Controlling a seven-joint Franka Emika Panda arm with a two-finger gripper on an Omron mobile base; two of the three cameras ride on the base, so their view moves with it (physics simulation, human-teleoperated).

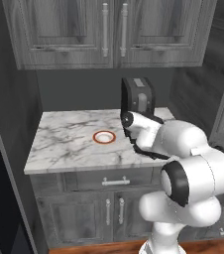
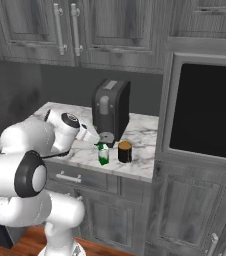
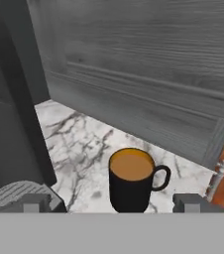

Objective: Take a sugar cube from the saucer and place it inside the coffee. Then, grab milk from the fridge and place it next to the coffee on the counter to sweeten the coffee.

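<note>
The white grey-veined marble counter [image 1: 69, 144] carries the orange-rimmed white saucer [image 1: 104, 137]; the black coffee mug [image 2: 125, 151] stands just beside the green-marked white milk carton [image 2: 103, 154]. The gripper [image 3: 113, 203] stands released, fingertips spread wide before the mug; grey wood-grain cabinets [image 1: 111, 32] hang above.

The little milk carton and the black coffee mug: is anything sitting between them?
Nothing: in the right base view only bare marble counter separates the milk from the coffee.

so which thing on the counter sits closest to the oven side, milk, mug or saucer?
The coffee, a black mug right of the milk; the saucer sits far left.
</note>
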